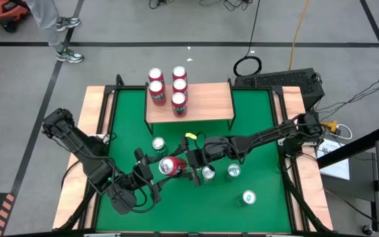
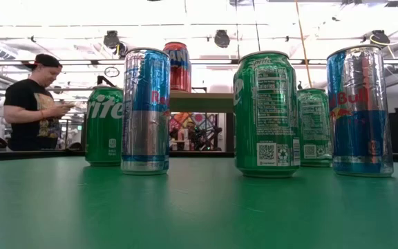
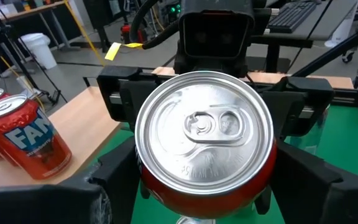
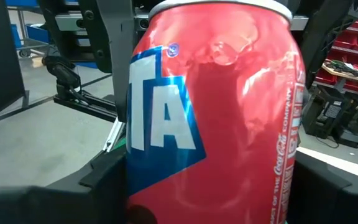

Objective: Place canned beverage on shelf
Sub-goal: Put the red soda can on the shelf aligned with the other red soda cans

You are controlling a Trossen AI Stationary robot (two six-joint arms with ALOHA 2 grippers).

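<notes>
A red Fanta can (image 1: pixel 170 166) is held above the middle of the green table, tilted, with its silver top (image 3: pixel 205 132) toward my left arm. My left gripper (image 1: pixel 158 171) comes at it from the table's left and my right gripper (image 1: pixel 183 164) from the right; the left is shut on it, and the right is opening to let it go. The shelf (image 1: pixel 206 104), a light-wood board on black legs, stands at the table's far edge. Several red cans (image 1: pixel 170 89) stand upright on its left half. The held can is out of the low view. My left gripper has the can's top end between its two fingers (image 3: pixel 114 180), one on each side of the rim. The fingers run along the can from its top end. The can is clear of the table. My right gripper has the can's red side wall (image 4: pixel 142 186) between its two fingers, which lie across the body below the top. In the left wrist view its fingers (image 3: pixel 124 99) sit against both sides of the can. The can is lifted clear.
Loose cans stand on the table: one left of centre (image 1: pixel 158 143), two right of the grippers (image 1: pixel 207 172) (image 1: pixel 233 171), and one near the front right (image 1: pixel 249 196). The low view shows them as green Sprite (image 2: pixel 267 114) and silver-blue cans (image 2: pixel 146 111). A person (image 2: pixel 32 104) stands beyond the table.
</notes>
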